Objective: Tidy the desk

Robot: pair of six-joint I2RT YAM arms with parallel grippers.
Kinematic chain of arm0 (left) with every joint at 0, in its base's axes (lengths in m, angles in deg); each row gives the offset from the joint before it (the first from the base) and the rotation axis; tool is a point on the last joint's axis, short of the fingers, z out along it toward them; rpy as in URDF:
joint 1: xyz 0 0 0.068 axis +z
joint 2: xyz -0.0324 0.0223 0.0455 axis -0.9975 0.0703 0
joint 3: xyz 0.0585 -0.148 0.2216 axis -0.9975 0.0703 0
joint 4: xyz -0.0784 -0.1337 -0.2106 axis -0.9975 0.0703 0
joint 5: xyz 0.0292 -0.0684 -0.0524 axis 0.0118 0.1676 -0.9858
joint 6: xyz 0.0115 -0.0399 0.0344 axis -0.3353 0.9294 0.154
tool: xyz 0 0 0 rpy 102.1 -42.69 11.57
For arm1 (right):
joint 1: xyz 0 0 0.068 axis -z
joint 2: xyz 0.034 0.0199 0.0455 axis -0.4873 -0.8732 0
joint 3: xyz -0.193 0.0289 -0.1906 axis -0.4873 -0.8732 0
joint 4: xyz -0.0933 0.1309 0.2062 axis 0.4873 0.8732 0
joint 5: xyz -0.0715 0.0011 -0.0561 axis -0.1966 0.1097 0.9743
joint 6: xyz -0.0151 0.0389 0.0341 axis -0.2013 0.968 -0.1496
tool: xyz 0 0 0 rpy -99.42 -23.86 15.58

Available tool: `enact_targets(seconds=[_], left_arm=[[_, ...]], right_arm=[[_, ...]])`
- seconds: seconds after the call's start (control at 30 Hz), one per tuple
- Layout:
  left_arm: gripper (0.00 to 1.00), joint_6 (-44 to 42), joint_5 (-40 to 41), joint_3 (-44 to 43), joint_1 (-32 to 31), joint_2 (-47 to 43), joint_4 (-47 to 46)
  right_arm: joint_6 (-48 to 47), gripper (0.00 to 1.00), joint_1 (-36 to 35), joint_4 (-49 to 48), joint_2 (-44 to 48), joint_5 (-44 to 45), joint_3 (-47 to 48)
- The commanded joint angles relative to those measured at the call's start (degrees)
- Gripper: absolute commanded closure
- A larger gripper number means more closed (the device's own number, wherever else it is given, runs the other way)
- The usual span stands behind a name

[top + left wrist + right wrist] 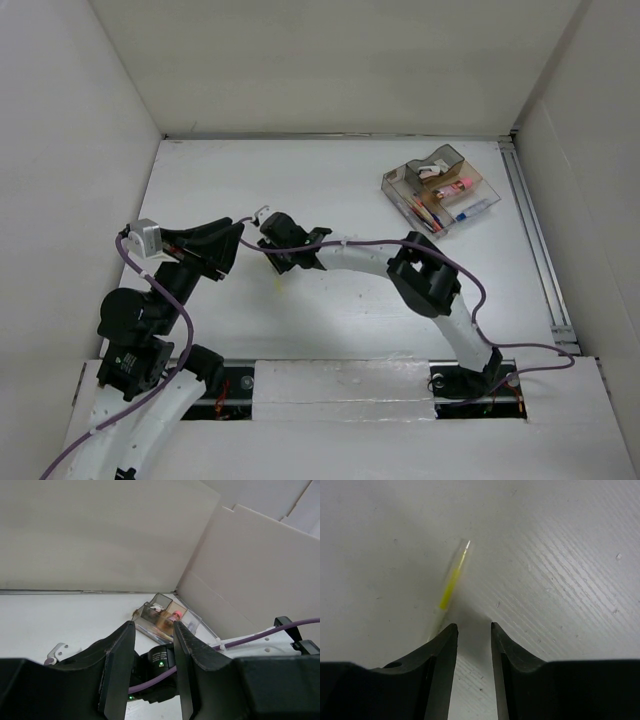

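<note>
Left jaws and right jaws apart, empty; right ones hide one end of yellow stick (451, 582)

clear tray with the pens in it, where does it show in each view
Top external: the clear tray sits at the upper right of the desk, beside the metal rail.
Left wrist: the tray is just below centre, under the wall corner.
Right wrist: not in it.
Shared landmark: that back-right wall corner.
</note>
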Motion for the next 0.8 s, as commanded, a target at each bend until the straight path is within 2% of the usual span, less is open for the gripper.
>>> enact_targets(seconds=[0.0,0.3,0.53,0.63,0.77], left_arm=[[0.68,-0.4,-0.2,0.1,0.2,-0.4,-2.1],[0.68,-0.4,-0.2,0.1,0.2,-0.2,-2.2],[0.68,-0.4,-0.1,0.1,0.2,-0.3,-2.2],[0.68,-0.4,-0.1,0.2,0.2,-0.5,-2.2],[0.68,-0.4,-0.1,0.2,0.2,-0.7,-2.1]], right_arm=[[0.8,0.61,-0.4,0.6,-1.6,0.0,2.8],[2.2,0.62,-0.4,0.1,-1.6,1.1,1.9],[3.0,0.61,-1.0,-4.6,5.2,-3.1,-1.1],[3.2,0.61,-3.2,-5.7,4.4,-5.3,0.6],[2.6,0.60,-5.6,-1.9,-1.1,-4.3,7.2]])
